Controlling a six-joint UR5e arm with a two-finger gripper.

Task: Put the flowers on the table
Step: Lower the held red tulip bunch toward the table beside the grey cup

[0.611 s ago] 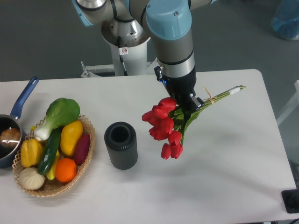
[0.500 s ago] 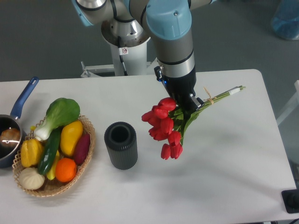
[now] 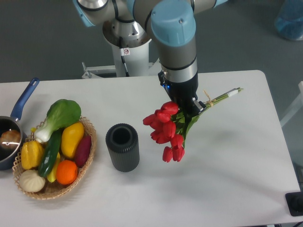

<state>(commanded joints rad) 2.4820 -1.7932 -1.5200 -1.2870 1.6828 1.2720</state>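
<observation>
**Tulips are hanging above the table, not yet put down**

In the middle of the frame the gripper [image 3: 191, 108] is holding the flowers [image 3: 168, 132] by the upper part of the stems, just behind the red heads. The jaws are pinching the stems, though the fingers are mostly hidden behind the leaves and the black body of the tool. The bunch is lying at a slant: the heads are pointing down toward the lower left, and the tied stem ends are sticking out toward the upper right of the frame. I think it is gripped near the heads because the weight is there, so the bunch is not swinging much.

The flowers are hanging in the air over the table [image 3: 236, 179]; a soft shadow is showing on the white surface to the right of the heads and apart from them, so they are probably not touching it. They are just to the right of the dark cylindrical vase [image 3: 122, 147], with a small gap between.

At the left of the frame a basket [image 3: 52, 189] is holding colourful vegetables, and a blue-handled pot [image 3: 12, 137] is standing at the left edge.

The bare area at the lower right is looking suitable for laying the bunch down. One risk: the lowest heads could bend if they are pressed first.
</observation>
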